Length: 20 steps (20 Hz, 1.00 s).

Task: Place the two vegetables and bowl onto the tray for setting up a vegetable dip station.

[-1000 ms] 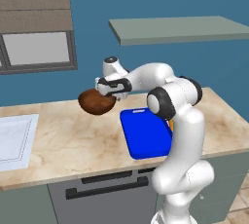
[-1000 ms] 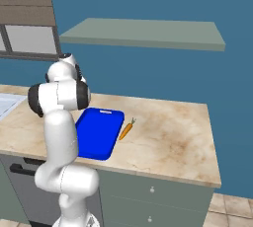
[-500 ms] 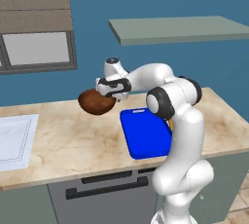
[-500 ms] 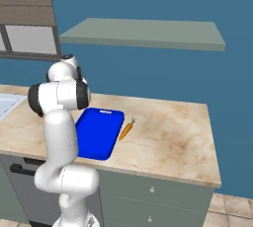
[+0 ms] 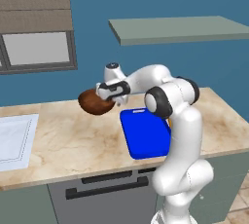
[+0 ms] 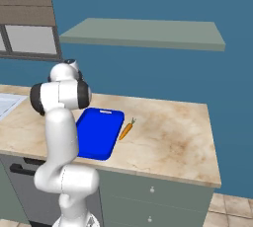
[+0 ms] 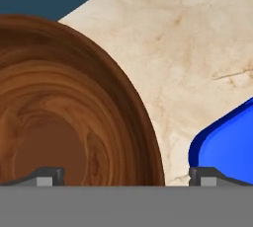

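Note:
The dark reddish-brown bowl (image 5: 94,102) sits on the marble counter, left of the blue tray (image 5: 145,132). My gripper (image 5: 115,95) reaches over the bowl's right rim, open, with one fingertip above the bowl's inside and the other outside it. In the hand view the bowl (image 7: 64,112) takes up the left side, the gripper (image 7: 126,176) straddles its rim, and a corner of the tray (image 7: 227,144) shows at the right. A slim orange carrot (image 6: 126,130) lies on the counter just right of the tray (image 6: 99,133).
A pale sheet with a dotted border (image 5: 14,140) lies at the counter's left end. A grey-green shelf (image 5: 180,28) hangs above the counter. Bare marble (image 6: 173,137) stretches right of the carrot.

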Tool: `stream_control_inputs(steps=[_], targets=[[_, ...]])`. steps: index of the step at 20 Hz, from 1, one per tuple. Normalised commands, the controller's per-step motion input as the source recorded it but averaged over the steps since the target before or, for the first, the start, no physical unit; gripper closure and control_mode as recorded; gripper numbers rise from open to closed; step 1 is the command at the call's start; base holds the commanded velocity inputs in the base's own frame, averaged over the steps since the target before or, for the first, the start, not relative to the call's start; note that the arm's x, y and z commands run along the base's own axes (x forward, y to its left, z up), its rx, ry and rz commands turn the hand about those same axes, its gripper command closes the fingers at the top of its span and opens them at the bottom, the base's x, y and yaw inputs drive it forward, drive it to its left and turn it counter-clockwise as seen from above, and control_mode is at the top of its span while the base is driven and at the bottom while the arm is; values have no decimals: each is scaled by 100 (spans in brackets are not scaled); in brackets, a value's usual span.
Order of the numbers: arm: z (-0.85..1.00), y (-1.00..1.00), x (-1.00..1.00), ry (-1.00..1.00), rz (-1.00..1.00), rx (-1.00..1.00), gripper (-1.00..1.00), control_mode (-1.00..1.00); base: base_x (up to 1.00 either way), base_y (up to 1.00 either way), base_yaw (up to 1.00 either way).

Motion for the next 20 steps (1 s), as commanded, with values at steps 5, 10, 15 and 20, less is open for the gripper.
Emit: stream_control_inputs(steps=[5, 10, 15, 20], targets=[[-30, 0, 0, 0, 0, 0, -100, -100, 0, 0, 0], [-3, 0, 0, 0, 0, 0, -100, -100, 0, 0, 0], [0, 0, 0, 0, 0, 0, 100, -100, 0, 0, 0], [1, 0, 0, 0, 0, 0, 100, -100, 0, 0, 0]])
